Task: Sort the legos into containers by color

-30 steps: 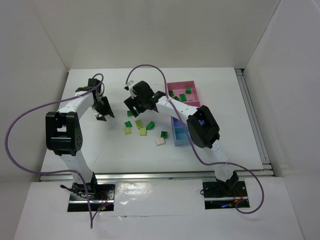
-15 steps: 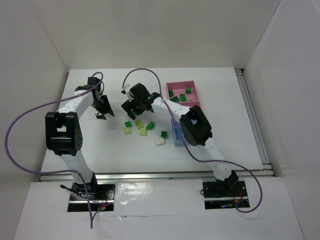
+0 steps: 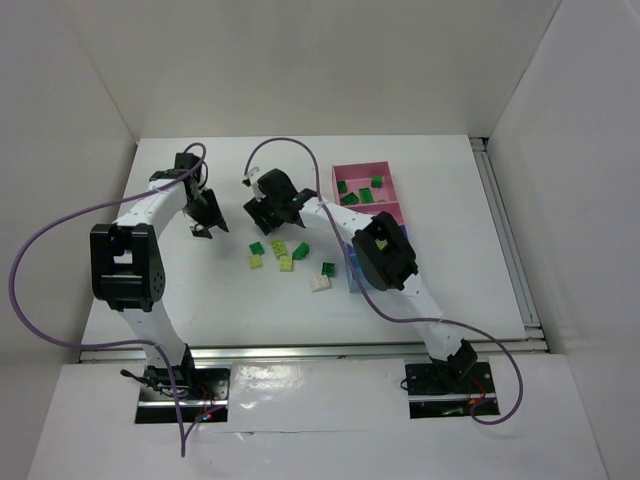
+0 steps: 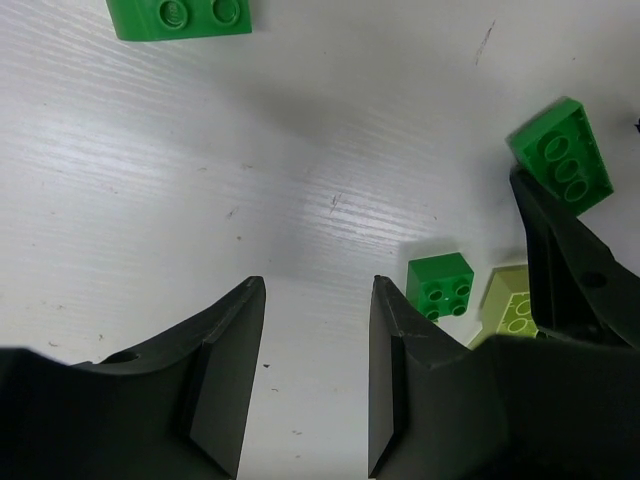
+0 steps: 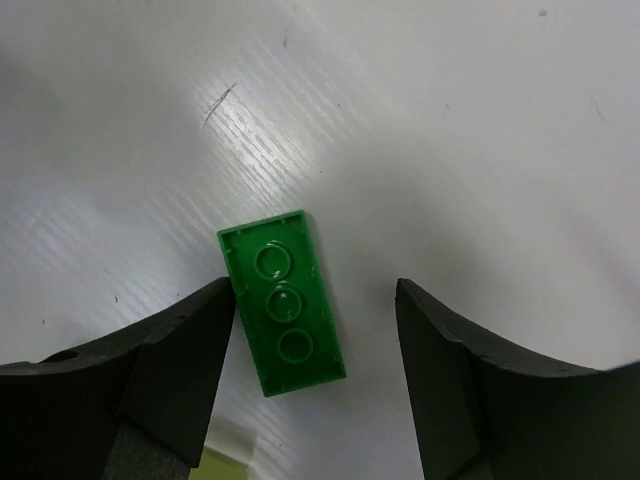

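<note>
Loose legos lie mid-table: dark green ones (image 3: 258,248), (image 3: 300,250), (image 3: 328,268), pale yellow-green ones (image 3: 286,262) and a cream one (image 3: 320,283). My right gripper (image 5: 313,298) is open just above the table. An upside-down dark green brick (image 5: 283,300) lies between its fingers, close against the left finger and well apart from the right one. My left gripper (image 4: 316,292) is open over bare table, with nothing between its fingers. To its right are a small green brick (image 4: 442,285) and a pale one (image 4: 510,305). The pink container (image 3: 362,166) holds several green bricks.
A sliver of the blue container (image 3: 350,283) shows beside my right arm's elbow (image 3: 382,255), which covers the rest of the row. The two grippers (image 3: 205,225), (image 3: 266,212) stand close together, the left one left of the pile and the right one over its edge. White walls enclose the table.
My right arm's elbow has swung left, over the blue container, and its gripper has shifted slightly left over the green brick. The left arm has not moved.
</note>
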`<state>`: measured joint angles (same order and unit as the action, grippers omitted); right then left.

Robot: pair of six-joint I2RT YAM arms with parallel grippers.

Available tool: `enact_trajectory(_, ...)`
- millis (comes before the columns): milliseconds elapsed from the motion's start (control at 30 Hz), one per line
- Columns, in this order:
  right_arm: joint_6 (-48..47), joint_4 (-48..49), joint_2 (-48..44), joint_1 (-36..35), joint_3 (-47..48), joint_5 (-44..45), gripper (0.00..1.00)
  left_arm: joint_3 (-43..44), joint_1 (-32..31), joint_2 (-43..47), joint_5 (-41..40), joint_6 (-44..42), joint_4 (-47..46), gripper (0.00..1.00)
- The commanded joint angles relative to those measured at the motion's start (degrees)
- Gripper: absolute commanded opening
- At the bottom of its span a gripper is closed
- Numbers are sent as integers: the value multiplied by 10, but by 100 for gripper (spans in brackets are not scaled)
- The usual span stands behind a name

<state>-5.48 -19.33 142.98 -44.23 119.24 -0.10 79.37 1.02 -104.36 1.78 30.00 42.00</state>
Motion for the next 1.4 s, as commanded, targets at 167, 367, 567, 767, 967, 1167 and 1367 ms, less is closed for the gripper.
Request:
enact_trajectory(167, 7, 29, 13, 1, 25, 2, 43, 25, 4, 6, -1, -10, 10, 52)
enact_trajectory(367, 34, 21, -53, 12, 4, 75, 29, 20, 4, 1, 4, -10, 10, 52)
enact_trajectory(567, 99, 27, -168, 79, -53, 101, 29, 21, -37, 1, 24, -35, -4, 63)
enact_trajectory(767, 167, 10, -240, 171, -151, 133, 29, 26, -67, -9, 18, -28, 1, 72)
enact_trajectory(967, 213, -1, -250, 244, -208, 127, 31, 26, -93, -4, 8, -23, 1, 85)
enact_trajectory(1167, 201, -20, -242, 252, -192, 119, 97, 26, -98, 1, 2, -18, 1, 87)
enact_trajectory(1367, 142, 20, -358, 216, -297, 91, 85, 38, -103, 1, -9, -18, 7, 87)
